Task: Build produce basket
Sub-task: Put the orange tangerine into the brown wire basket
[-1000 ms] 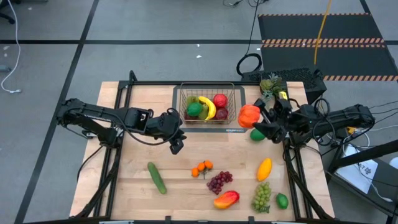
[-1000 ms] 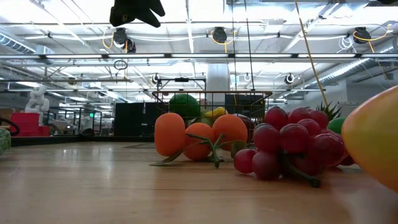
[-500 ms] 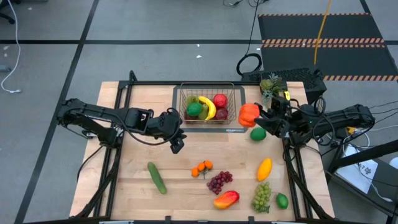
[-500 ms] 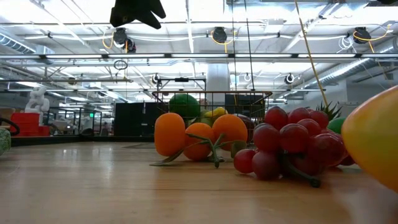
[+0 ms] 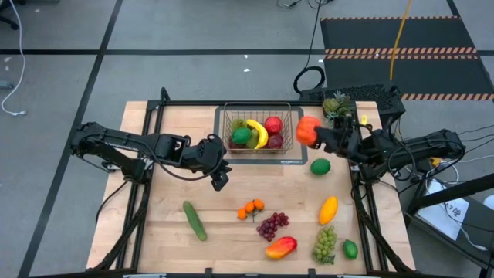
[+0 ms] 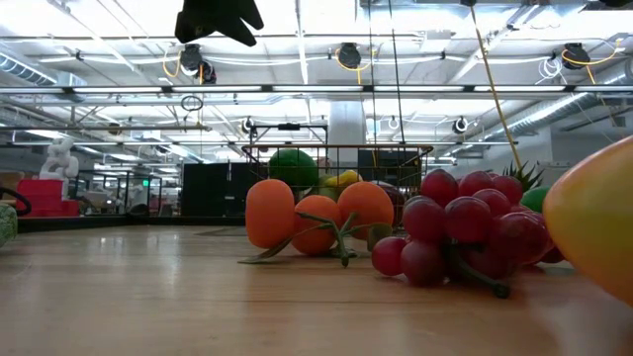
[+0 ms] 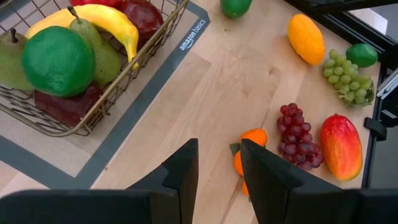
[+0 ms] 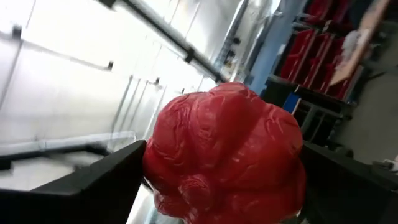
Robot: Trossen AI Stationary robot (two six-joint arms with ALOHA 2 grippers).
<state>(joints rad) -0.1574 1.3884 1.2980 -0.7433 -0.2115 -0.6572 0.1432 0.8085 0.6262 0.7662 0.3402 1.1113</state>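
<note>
High view, red pepper gripped in right claw, beside basket

Overhead, a light wooden table stands on a grey floor divided by dark seam lines. Beyond the table's far right corner lies a black mat edged with orange-and-black hazard stripes, crossed by a yellow cable; a coiled black cable rests near it, and a white cable trails at far left. From table height, the room behind shows a ceiling of bright light panels, white beams and hanging cables, with red shelving at the far left.
</note>
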